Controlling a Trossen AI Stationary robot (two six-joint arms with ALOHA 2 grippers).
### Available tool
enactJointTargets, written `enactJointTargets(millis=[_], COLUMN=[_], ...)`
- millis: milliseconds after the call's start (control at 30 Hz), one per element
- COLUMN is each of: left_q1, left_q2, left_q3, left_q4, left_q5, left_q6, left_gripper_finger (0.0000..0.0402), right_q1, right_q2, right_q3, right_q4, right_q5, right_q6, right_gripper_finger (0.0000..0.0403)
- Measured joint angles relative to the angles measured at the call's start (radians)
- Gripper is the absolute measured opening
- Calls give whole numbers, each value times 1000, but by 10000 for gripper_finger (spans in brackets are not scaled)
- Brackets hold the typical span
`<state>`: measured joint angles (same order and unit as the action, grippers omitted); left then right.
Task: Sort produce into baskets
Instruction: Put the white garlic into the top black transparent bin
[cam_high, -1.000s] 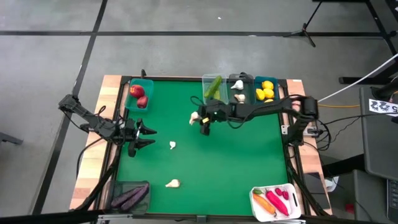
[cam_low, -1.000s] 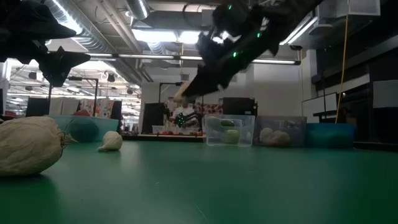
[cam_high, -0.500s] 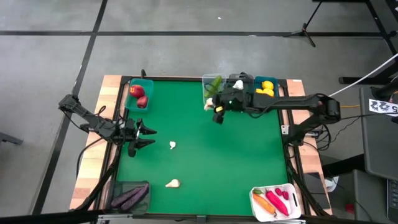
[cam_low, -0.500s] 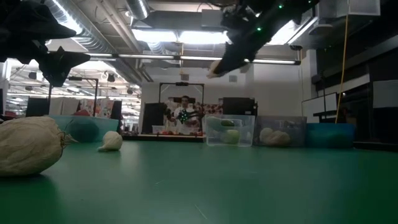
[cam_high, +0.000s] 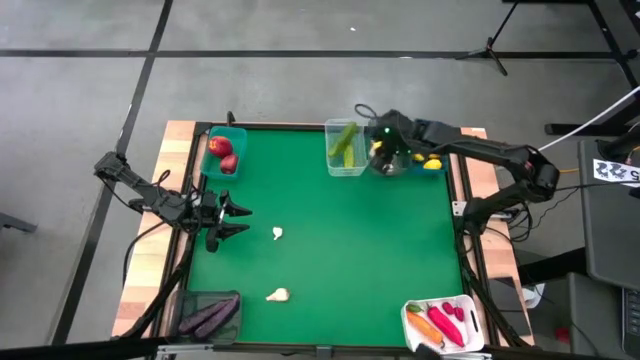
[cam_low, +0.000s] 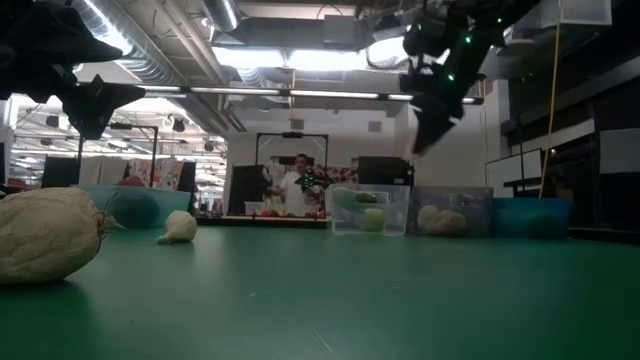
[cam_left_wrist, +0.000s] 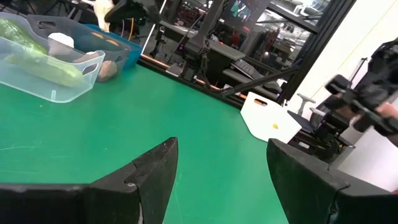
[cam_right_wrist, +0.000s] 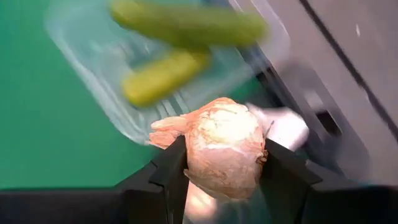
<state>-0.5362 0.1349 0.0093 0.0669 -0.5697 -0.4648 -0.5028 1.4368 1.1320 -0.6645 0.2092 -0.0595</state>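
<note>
My right claw (cam_right_wrist: 221, 177) grips 1 garlic bulb (cam_right_wrist: 222, 147) above the dark grey bin (cam_high: 388, 165), right of the clear cucumber bin (cam_high: 345, 160). My left claw (cam_high: 238, 217) waits spread at the table's left.

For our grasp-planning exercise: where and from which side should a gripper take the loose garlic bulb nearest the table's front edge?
Grip the garlic bulb across its round body, coming straight down from above. It lies on its side on open green table, its pointed tip sticking sideways, so fingers probably best straddle the wide middle.

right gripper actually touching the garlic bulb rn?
Touching. The right wrist view shows the garlic bulb pinched between the right gripper's two dark fingers, which press on both its sides, above the dark grey bin.
</note>
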Motion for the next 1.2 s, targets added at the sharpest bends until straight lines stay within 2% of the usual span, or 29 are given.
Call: enactJointTargets(millis=[200, 367, 500, 833, 1200], left_q1=[0, 0, 0, 0, 0], left_q2=[0, 0, 0, 0, 0], left_q3=[0, 0, 0, 0, 0], left_q4=[0, 0, 0, 0, 0], left_q5=[0, 0, 0, -4, -4], left_q6=[0, 0, 0, 0, -5], left_gripper_finger=[240, 240, 240, 240, 240], right_q1=[-141, -209, -237, -237, -237], right_q2=[-2, -1, 3, 6, 6], right_q3=[0, 0, 0, 0, 0], right_q4=[-79, -77, -94, -124, -125], right_q5=[-35, -45, -45, -45, -27], right_q6=[2, 47, 129, 133, 133], right_gripper_finger=[166, 166, 166, 169, 257])
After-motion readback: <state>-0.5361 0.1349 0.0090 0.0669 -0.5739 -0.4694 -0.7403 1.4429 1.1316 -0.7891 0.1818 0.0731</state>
